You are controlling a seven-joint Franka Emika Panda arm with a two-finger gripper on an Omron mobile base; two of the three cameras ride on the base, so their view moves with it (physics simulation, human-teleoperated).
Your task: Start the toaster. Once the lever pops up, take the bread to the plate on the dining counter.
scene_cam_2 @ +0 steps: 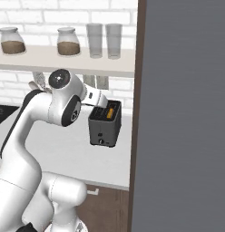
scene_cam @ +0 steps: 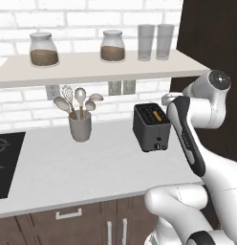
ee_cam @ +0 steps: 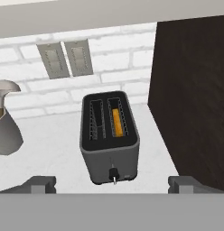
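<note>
The toaster is a small dark grey box on the white kitchen counter, next to a tall dark cabinet. In its right slot a strip of bread glows orange, sunk low between the wires. The lever knob sits low on the front face. My gripper hovers in front of and above the toaster, open, its fingertips wide apart with nothing between them. From the base, the toaster stands just beyond my white hand. The plate and the dining counter are out of view.
A grey utensil cup with spoons and a whisk stands left of the toaster. A shelf with jars and glasses runs overhead. The dark cabinet side rises close on the toaster's right. A black cooktop lies at the far left.
</note>
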